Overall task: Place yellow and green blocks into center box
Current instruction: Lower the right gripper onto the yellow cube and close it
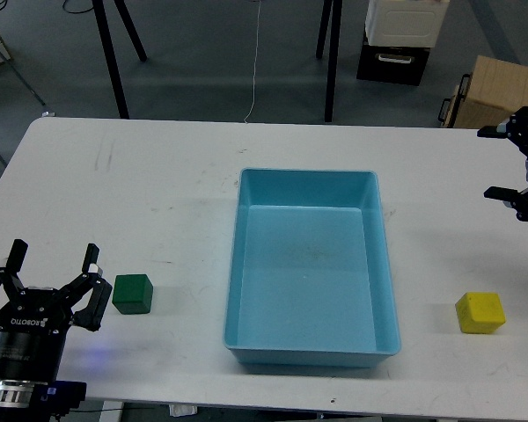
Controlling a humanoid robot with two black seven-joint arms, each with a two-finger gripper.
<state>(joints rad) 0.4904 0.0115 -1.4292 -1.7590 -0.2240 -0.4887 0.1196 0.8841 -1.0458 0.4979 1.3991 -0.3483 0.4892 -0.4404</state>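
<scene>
A green block (132, 294) lies on the white table (141, 193) at the front left. A yellow block (480, 312) lies at the front right. The light blue box (311, 265) stands empty in the middle. My left gripper (55, 266) is open, just left of the green block and not touching it. My right gripper (503, 163) is open and empty at the right edge, well behind the yellow block, above the table.
Beyond the table's far edge are black stand legs (114, 53), a wooden cabinet (502, 97) and a white and black case (400, 40) on the floor.
</scene>
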